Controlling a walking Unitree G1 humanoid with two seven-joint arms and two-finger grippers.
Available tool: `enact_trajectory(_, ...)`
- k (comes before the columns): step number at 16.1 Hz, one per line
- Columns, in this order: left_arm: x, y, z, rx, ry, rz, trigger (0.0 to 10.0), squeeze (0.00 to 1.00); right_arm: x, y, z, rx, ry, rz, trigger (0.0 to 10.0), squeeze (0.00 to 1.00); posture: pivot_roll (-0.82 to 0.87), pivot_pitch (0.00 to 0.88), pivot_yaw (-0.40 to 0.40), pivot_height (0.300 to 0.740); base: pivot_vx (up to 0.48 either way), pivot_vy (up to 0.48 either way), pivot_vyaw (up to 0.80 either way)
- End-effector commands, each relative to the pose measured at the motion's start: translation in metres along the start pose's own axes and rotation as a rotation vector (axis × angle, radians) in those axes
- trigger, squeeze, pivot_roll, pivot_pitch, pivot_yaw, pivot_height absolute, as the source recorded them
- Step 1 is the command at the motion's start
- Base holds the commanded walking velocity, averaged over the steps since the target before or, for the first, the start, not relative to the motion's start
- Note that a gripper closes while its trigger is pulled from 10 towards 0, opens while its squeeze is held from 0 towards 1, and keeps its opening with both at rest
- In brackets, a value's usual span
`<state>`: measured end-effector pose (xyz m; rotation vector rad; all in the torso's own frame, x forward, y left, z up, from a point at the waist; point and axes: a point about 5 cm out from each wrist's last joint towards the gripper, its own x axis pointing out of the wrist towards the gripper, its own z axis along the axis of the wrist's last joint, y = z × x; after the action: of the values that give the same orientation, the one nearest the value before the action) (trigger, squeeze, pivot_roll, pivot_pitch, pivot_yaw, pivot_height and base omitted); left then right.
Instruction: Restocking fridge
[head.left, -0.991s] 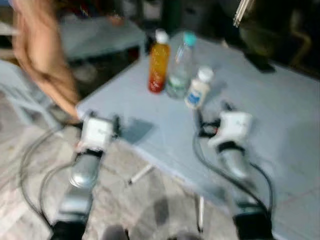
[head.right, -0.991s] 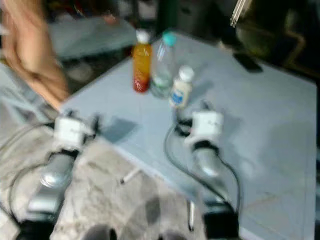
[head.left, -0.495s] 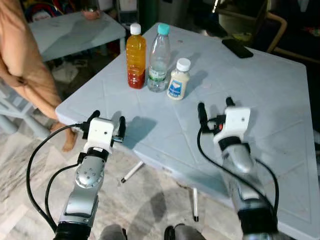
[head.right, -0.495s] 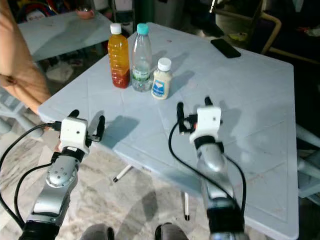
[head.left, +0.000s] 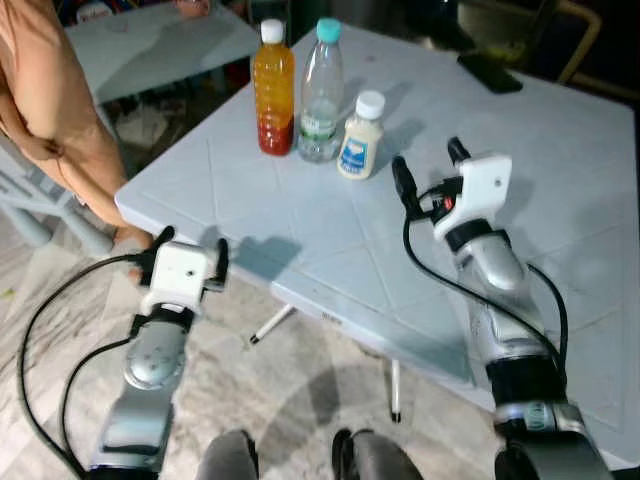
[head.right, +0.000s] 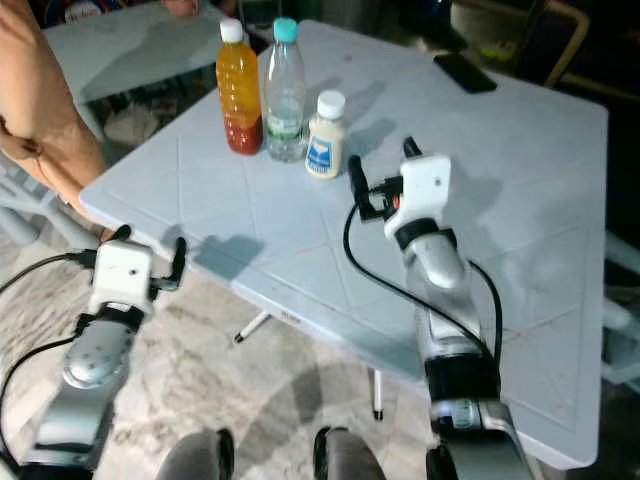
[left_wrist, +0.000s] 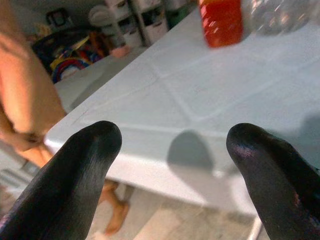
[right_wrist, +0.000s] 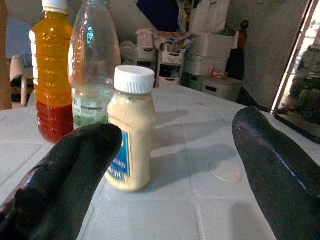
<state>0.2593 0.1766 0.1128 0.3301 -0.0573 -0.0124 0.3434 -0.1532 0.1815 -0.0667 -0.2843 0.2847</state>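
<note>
Pale blue plastic bench (head.left: 330, 260), set corner-on, spanning the head views from 9 o'clock to 3 o'clock, resting on a marbled tile floor (head.left: 300, 400).

Second pale bench (head.left: 150, 45) at 11 o'clock, beyond the first; bare limb of a person (head.left: 50, 110) at 10 o'clock beside the near bench corner.

Right arm reaching over the bench; right hand (head.left: 428, 167) at about 1 o'clock of frame centre, hovering above the surface, fingers spread wide and holding nothing, pointed toward the bottles. Black fingers (right_wrist: 75, 165) framing the small bottle in the right wrist view.

Left arm off the bench edge, above the floor; left hand (head.left: 190, 250) at 8 o'clock, just short of the near bench corner, fingers likewise wide apart and empty. Fingers (left_wrist: 80, 170) bracketing the bench edge in the left wrist view.

Three upright bottles grouped near the far corner of the bench, at 12 o'clock:
- orange juice bottle (head.left: 273, 92), white cap, red layer at the base, leftmost;
- clear water bottle (head.left: 321, 95), teal cap, just beside the juice;
- small cream sauce bottle (head.left: 361, 138), white cap, blue label, nearest the right hand.

Dark flat phone (head.left: 490, 73) at 1 o'clock, well apart from the bottles.
</note>
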Motion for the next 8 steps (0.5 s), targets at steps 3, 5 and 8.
enact_trajectory(3,-0.010,0.012,0.000,0.047,0.022,-0.010,10.0,0.00,0.019,-0.003,0.012,-0.014,-0.039,0.024,10.0,0.00,0.19,0.242,-0.002,0.740,0.000,0.000,0.00)
enact_trajectory(5,-0.015,0.017,0.000,0.068,0.034,-0.003,10.0,0.00,0.027,-0.005,0.017,-0.027,-0.058,0.034,10.0,0.00,0.20,0.249,0.002,0.740,0.000,0.000,0.00)
enact_trajectory(8,-0.019,0.024,0.001,0.087,0.042,0.004,10.0,0.00,0.038,-0.005,0.025,-0.026,-0.084,0.051,10.0,0.00,0.23,0.266,0.011,0.740,0.000,0.000,0.00)
